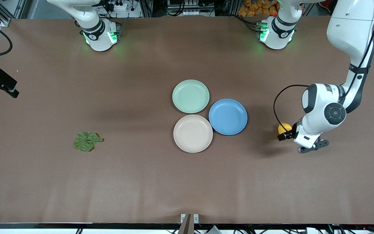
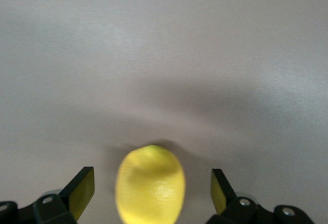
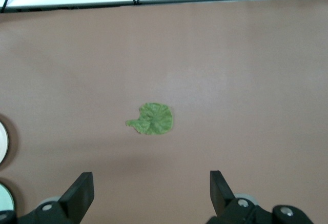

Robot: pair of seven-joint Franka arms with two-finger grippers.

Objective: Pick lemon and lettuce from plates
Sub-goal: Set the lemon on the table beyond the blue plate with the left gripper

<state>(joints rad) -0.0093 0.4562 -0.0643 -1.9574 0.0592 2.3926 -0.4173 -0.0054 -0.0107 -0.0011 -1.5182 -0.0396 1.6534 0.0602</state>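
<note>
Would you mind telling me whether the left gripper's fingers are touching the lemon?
Apart. The left wrist view shows the lemon between the open left gripper, with bare table visible between it and the fingers on both sides.

Left claw (image 2: 148, 196) low, fingers spread; right claw (image 3: 151, 196) high, fingers spread.

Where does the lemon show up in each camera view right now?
Front view: lemon on the table, partly hidden by the left claw.
Left wrist view: lemon between the open fingers.
Right wrist view: not in it.
Shared landmark: the left claw.
</note>
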